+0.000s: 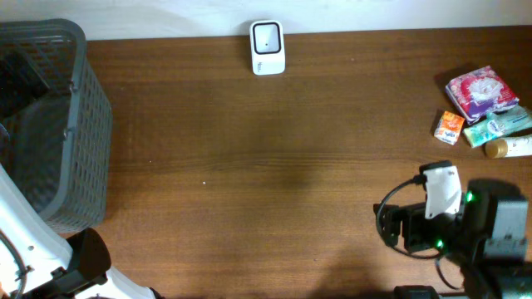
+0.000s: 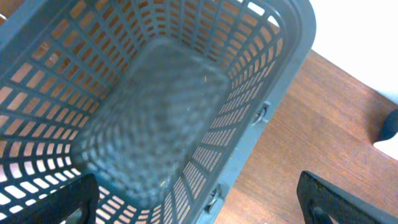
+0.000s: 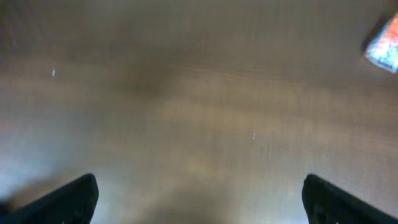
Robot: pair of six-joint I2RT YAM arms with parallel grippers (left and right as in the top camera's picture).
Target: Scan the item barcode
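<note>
Both stand apart and empty: right gripper (image 3: 200,186), left gripper (image 2: 199,186). The items (image 1: 478,93) crowd the counter's (image 1: 249,166) right edge, well apart from the scanner (image 1: 268,47). Likely risk: a grasp snags neighbours, or the barcode faces away.

On my feed a brown wood table (image 1: 249,166) fills nearly the whole overhead view, its grain running from the left edge to the right. Beyond the far edge lies 1 pale white strip (image 1: 166,17); I cannot tell whether it is wall or floor. The light is soft and even, with a faint darker patch near the table's middle and shadow along the near edge. In the right wrist view the wood is blurred.
</note>
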